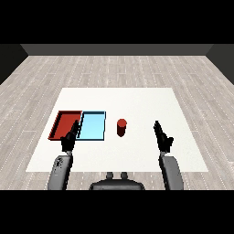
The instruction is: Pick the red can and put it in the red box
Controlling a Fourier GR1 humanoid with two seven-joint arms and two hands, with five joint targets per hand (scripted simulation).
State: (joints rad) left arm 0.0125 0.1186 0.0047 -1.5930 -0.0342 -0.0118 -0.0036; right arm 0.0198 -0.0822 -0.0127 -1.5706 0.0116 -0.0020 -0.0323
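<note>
Right hand [162, 137] fingers straight, holding nothing | left hand [69, 138] likewise, over red tray [59, 124] edge | red can [121, 127] upright beside light blue tray [93, 126] (right side) | advice: approach can level, curl around middle.

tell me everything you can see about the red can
The red can is a small plain cylinder, uniformly red with a darker shaded side and no visible label. It stands upright on the white table, just right of the light blue tray without touching it. Neither hand touches it.
</note>
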